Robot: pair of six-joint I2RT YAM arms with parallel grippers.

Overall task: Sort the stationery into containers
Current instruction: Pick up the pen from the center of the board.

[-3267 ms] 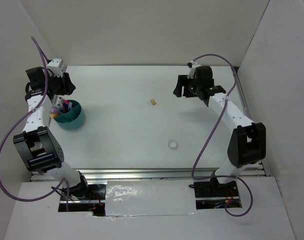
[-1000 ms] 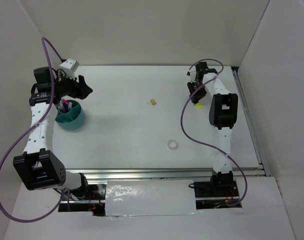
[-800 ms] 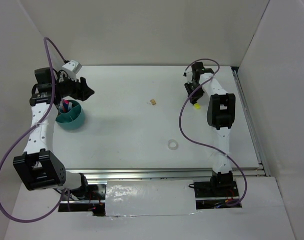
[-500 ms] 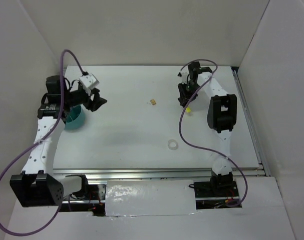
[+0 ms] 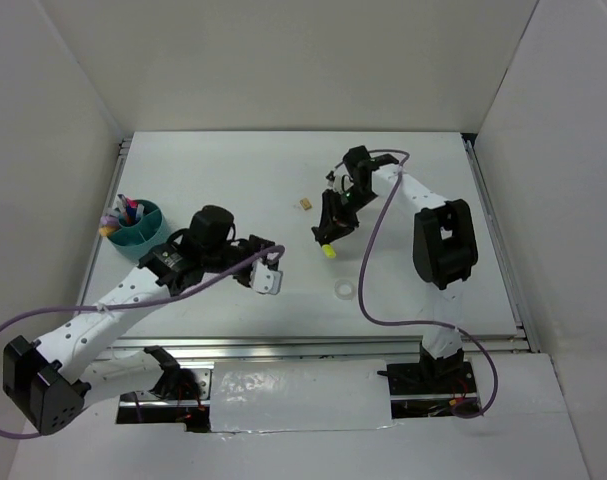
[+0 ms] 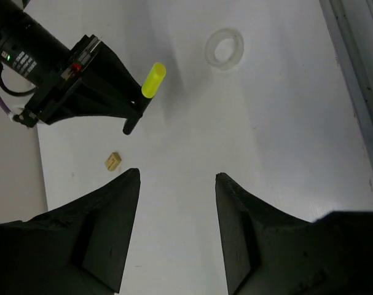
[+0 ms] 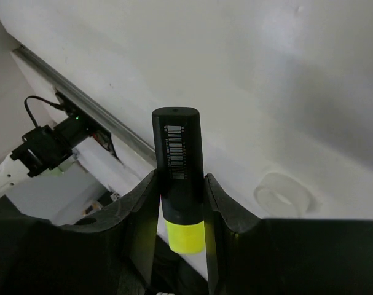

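Jaws on our right arm [image 5: 403, 185] clamp a black-yellow marker [image 7: 177, 172] above the surface [image 5: 283, 160], yellow end showing. Our left arm [image 5: 133, 290] hovers with jaws apart and empty. We see 1 clear tape ring [image 5: 344, 290] and 1 tan eraser [image 5: 304, 203] lying loose on it; pens [image 5: 123, 212] stand in the teal cup [image 5: 141, 245] at far left.

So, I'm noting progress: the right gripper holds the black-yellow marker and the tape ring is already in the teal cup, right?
Not quite. The right gripper holds the black-yellow marker, but the tape ring is not in the teal cup: the top view shows it lying on the table, apart from the cup.
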